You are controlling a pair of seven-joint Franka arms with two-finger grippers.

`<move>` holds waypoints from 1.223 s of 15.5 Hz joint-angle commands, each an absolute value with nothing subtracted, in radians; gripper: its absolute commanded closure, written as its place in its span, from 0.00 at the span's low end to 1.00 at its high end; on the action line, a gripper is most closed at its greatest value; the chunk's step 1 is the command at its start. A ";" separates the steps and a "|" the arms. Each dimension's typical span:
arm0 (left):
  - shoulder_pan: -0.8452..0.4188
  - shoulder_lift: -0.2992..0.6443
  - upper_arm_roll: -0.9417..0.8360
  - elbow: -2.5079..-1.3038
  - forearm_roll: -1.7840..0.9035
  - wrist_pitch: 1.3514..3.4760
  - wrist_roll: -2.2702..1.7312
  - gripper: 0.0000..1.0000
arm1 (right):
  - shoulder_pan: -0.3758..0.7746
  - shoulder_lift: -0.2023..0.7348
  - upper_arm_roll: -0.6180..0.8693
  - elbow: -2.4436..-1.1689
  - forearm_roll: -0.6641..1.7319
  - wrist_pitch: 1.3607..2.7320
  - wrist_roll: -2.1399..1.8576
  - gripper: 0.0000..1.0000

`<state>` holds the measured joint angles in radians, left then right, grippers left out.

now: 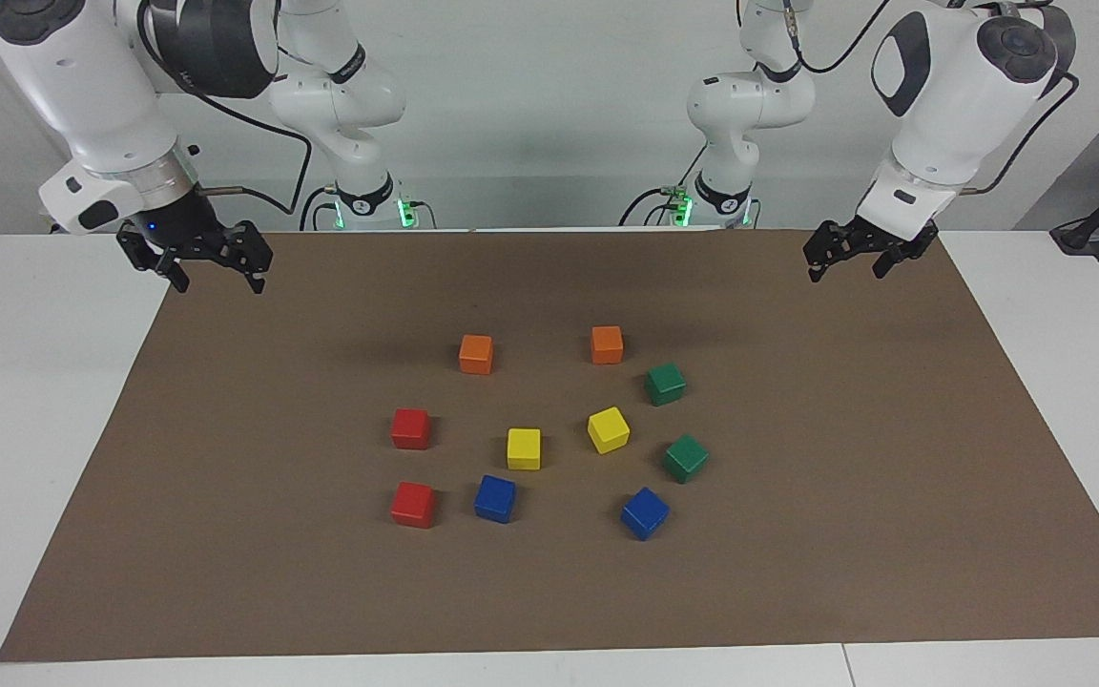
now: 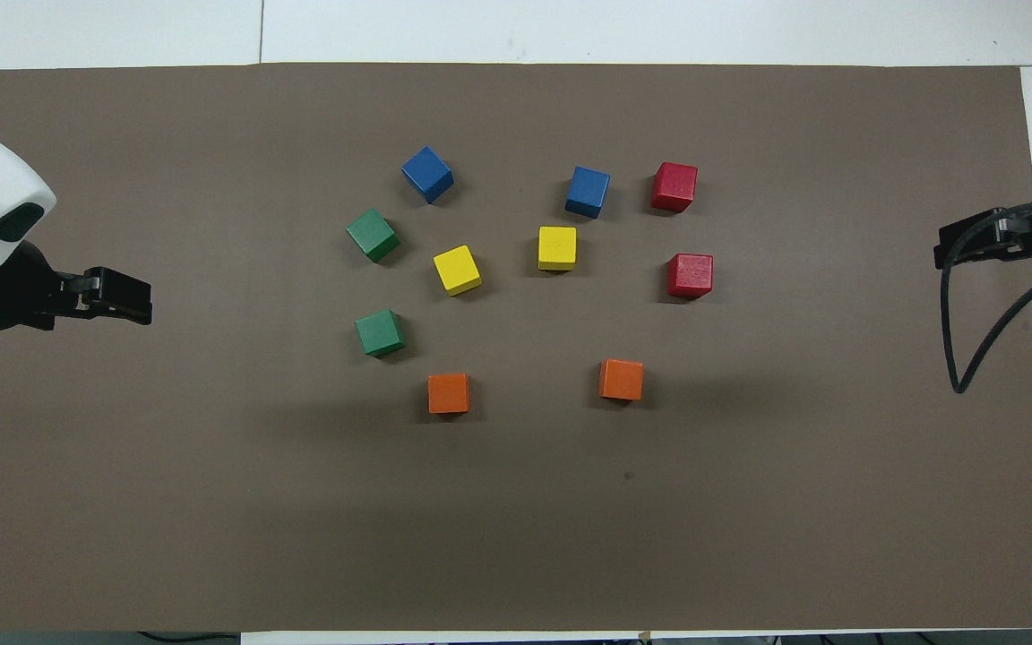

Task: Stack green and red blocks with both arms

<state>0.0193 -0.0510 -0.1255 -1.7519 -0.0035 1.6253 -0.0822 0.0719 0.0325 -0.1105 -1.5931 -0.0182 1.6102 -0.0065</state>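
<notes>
Where overhead crops: arm bases (image 1: 549,191)

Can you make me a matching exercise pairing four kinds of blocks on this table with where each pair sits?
Things:
1. orange blocks
2. green blocks
3. red blocks
4. yellow blocks

Places:
A. toward the right arm's end
B. middle of the group
C. nearest the robots
D. toward the left arm's end

Pairs: 1-C, 2-D, 3-A, 4-B
</notes>
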 commanded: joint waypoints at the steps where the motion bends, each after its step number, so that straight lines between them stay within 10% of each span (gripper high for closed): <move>1: 0.011 -0.078 -0.118 -1.782 -0.002 1.637 -0.081 0.00 | 0.069 0.018 -0.110 -1.606 -0.032 1.608 -0.029 0.00; 12: -0.191 0.058 -0.118 -1.841 -0.003 1.887 -0.446 0.00 | 0.141 -0.014 -0.101 -1.741 -0.049 1.715 0.131 0.00; 19: -0.278 0.146 -0.118 -1.996 -0.003 2.178 -0.635 0.00 | 0.248 0.155 -0.098 -1.842 0.011 1.992 0.391 0.00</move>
<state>-0.2561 0.1539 -0.1314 -1.9561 -0.0052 2.1277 -0.5891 0.2503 0.1187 -0.0984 -1.8017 -0.0171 1.9016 0.3540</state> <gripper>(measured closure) 0.000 0.000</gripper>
